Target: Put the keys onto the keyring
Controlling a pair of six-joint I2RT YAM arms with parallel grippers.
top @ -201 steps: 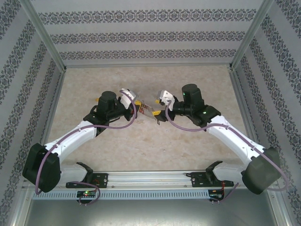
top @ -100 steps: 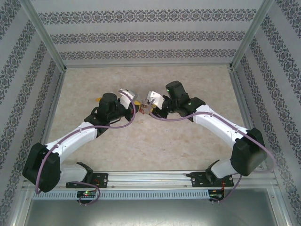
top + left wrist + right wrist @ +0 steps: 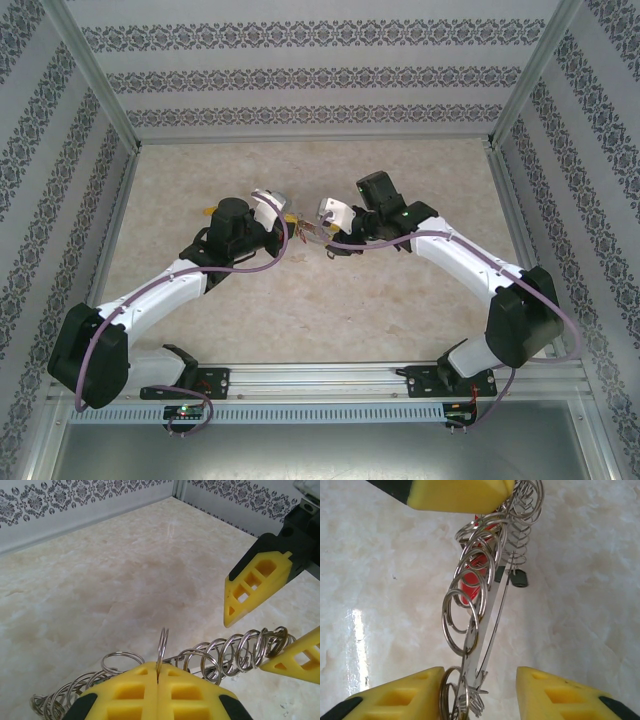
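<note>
Left pincer is pressing shut on the keyring, holding that thin wire loop edge-up over the middle of the desk. The right pincer is standing with its fingers apart, straddling the far end without clearly gripping it. Small rings are hanging along the wire in a loose coil, with a red-tagged key and a black tag dangling beneath. Everything is looking light, springy and slippery — probably best pinched on bare wire, or a key taken by its flat tag. Patterned walls are enclosing the pale, marbled, slightly glossy surface.
</note>
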